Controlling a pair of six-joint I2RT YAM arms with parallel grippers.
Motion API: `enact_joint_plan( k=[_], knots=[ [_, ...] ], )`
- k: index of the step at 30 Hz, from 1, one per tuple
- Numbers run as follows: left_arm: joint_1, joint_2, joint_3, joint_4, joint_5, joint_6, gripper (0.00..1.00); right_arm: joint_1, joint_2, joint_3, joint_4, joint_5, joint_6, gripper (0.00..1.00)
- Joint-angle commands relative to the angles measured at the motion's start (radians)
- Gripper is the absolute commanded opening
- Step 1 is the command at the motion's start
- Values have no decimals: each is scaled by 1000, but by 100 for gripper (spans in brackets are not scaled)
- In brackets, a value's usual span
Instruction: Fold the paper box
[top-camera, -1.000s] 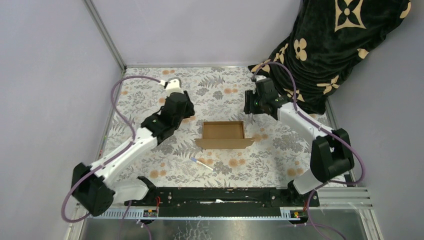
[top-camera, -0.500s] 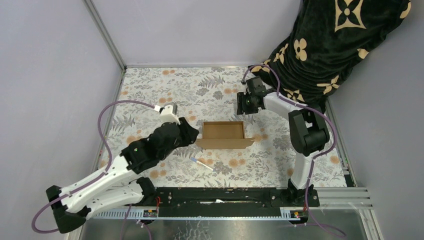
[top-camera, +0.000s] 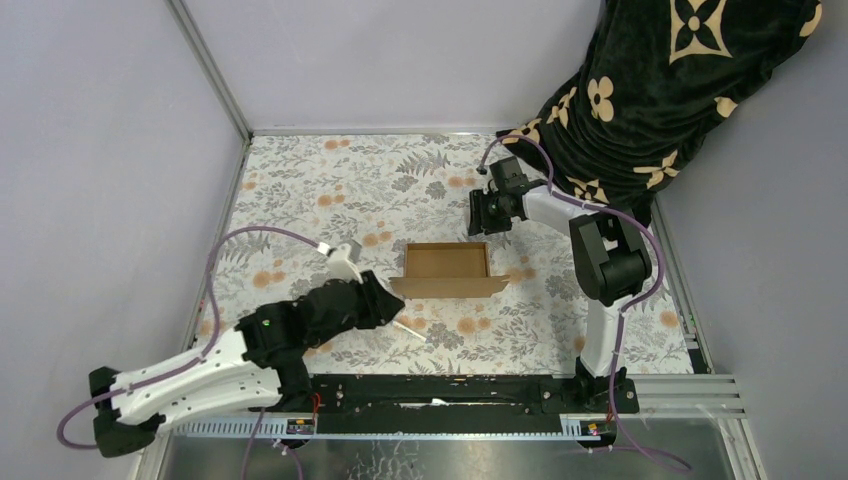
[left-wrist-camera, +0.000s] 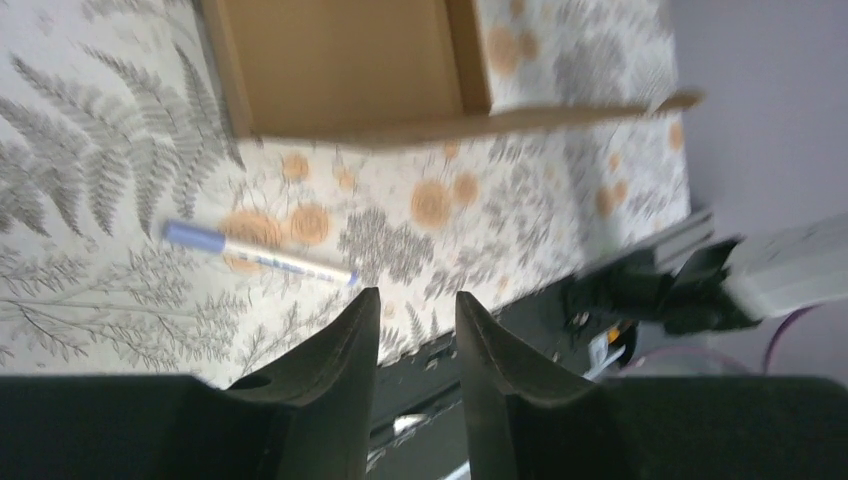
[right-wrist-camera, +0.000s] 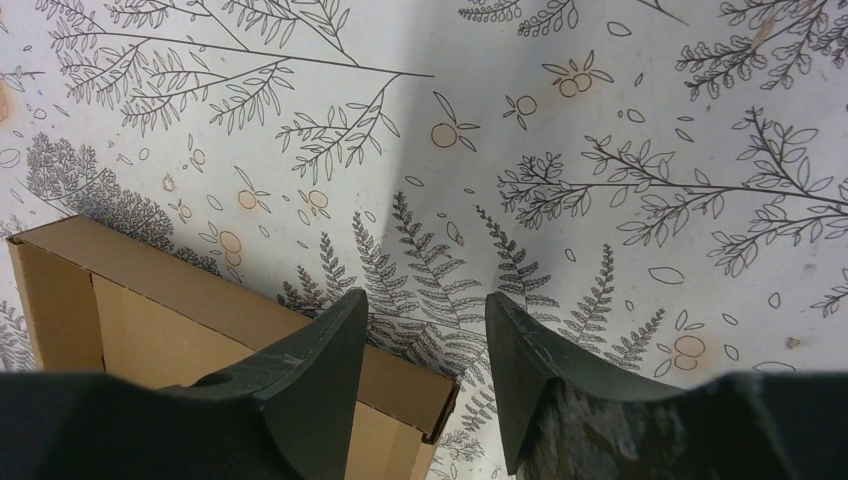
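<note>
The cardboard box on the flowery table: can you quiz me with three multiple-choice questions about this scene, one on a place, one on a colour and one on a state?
1. Where does the white pen lie relative to the paper box?
A. Inside it
B. On its near side
C. Beyond it, by the far wall

2. What colour is the paper box?
A. White
B. Blue
C. Brown

3. How is the paper box on top?
A. Open
B. Taped shut
C. Covered by a lid

Answers:
1 B: the pen lies on the table, below the box in the overhead view.
2 C: it is plain brown cardboard in every view.
3 A: its bare inside floor shows from above.
</note>
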Motion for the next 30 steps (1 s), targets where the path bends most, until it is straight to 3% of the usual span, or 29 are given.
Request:
enact_joint_plan(
  k=[1, 5, 10, 22, 30],
  knots=[
    [-109, 54, -76, 130, 23, -69, 37, 1, 12, 48, 19, -43, -12, 54],
    [-205, 125, -122, 179, -56, -140, 37, 2, 22, 51, 20, -66, -13, 54],
    [-206, 238, -194, 290, -133, -196, 41, 2, 4, -4, 37, -84, -12, 52],
    [-26, 586, -119, 507, -119, -112, 44, 9, -165, -295, 123, -63, 26, 48],
    [135, 662, -77, 553, -59, -25, 44, 41, -332, -451, 127, -28, 64, 47]
  ],
)
